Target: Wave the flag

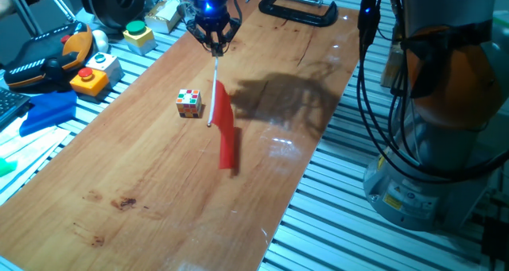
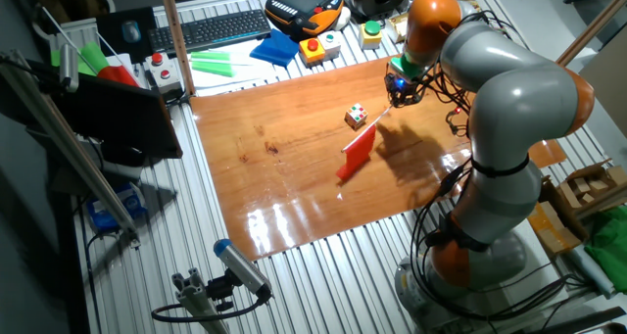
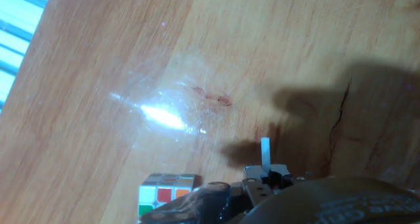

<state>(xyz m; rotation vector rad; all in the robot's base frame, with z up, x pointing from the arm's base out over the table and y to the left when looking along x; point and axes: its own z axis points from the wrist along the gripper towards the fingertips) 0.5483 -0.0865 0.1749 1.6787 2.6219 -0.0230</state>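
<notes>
the gripper [image 1: 215,47] pinches the stick of the flag [image 1: 226,128], whose red cloth hangs above the table [image 1: 159,183] beside a cube [image 1: 188,102]. the hand view shows only the stick's end [image 3: 265,152], no cloth.

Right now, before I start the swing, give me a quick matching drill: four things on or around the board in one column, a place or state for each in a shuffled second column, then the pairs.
Things:
1. flag
2. puzzle cube
3. gripper
4. black clamp

Places or states:
A. resting alone on the wooden board
B. shut on the white stick's top end
C. lying at the board's far end
D. hanging in the air, red cloth down

Pairs: 1-D, 2-A, 3-B, 4-C
</notes>
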